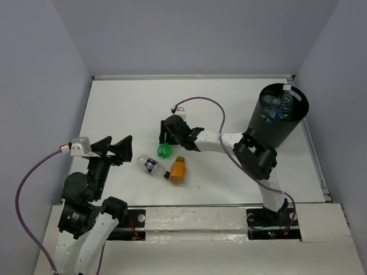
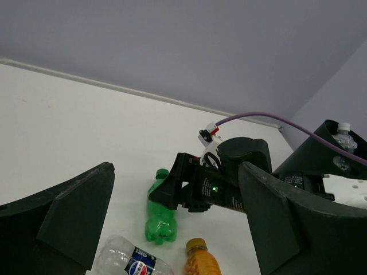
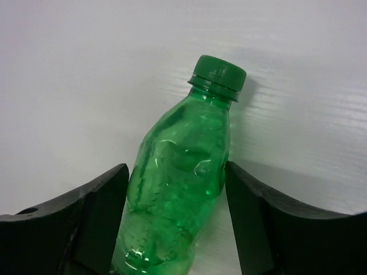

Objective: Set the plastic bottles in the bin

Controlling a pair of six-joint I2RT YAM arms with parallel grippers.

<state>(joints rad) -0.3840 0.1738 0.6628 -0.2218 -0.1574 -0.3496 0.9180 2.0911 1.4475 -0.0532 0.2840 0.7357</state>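
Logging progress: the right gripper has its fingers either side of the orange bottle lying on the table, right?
No: the right gripper has its fingers either side of the green bottle lying on the table, as the right wrist view shows.

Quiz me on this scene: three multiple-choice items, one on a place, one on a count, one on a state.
1. Where is the green bottle?
A. upright by the far wall
B. lying between the jaws of the right gripper
C. under the left arm's base

2. How many bottles lie outside the bin?
A. one
B. three
C. five

3. How do the jaws of the left gripper stand?
A. open, holding nothing
B. shut on a cap
C. shut on a cable

Answers:
1. B: in the right wrist view, green plastic fills the gap between both jaws.
2. B: the green bottle, the clear labelled bottle and the orange bottle lie on the table.
3. A: its wrist view shows a wide gap with nothing held in it.
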